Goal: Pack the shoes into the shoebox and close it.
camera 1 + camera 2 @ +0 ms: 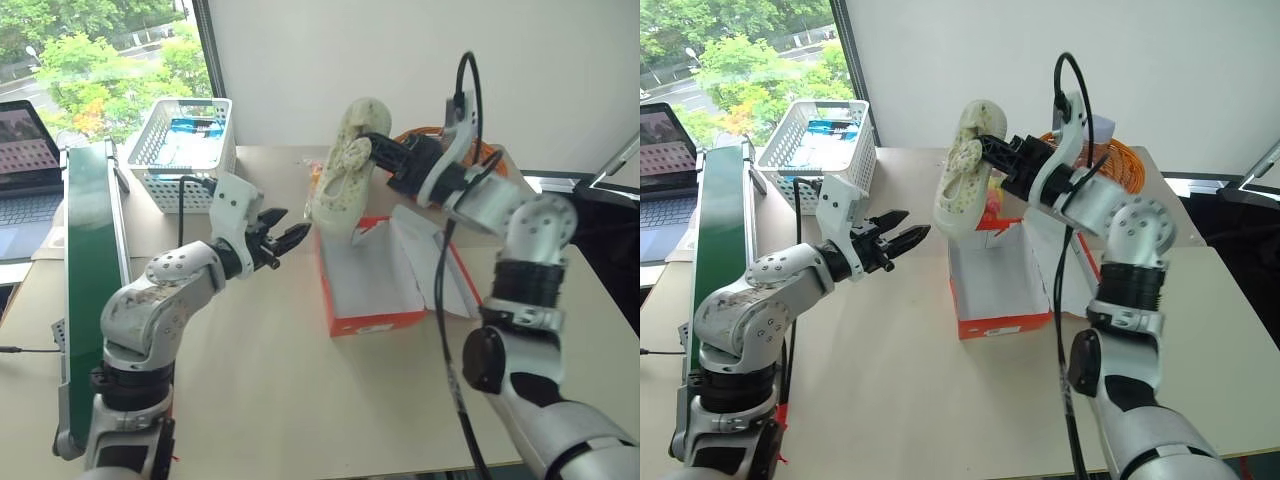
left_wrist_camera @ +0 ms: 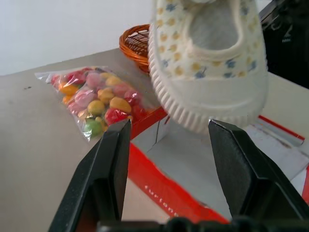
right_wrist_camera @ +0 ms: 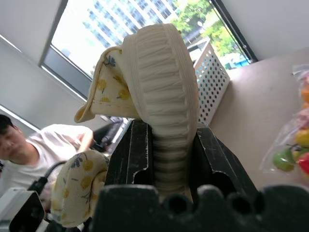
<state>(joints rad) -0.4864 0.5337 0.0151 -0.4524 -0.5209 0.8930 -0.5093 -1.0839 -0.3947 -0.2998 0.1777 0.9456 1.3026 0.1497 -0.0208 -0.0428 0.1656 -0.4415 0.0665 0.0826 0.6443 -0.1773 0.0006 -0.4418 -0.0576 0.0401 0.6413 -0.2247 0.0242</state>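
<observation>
Gripping ribbed cream shoe (image 1: 345,170) (floral fabric): right hand (image 1: 378,150).

Silver-grey arms with rounded, screw-dotted joints and black bands; a black cable (image 1: 445,330) runs along the right arm. Each claw (image 1: 284,240) has two black fingers.
</observation>
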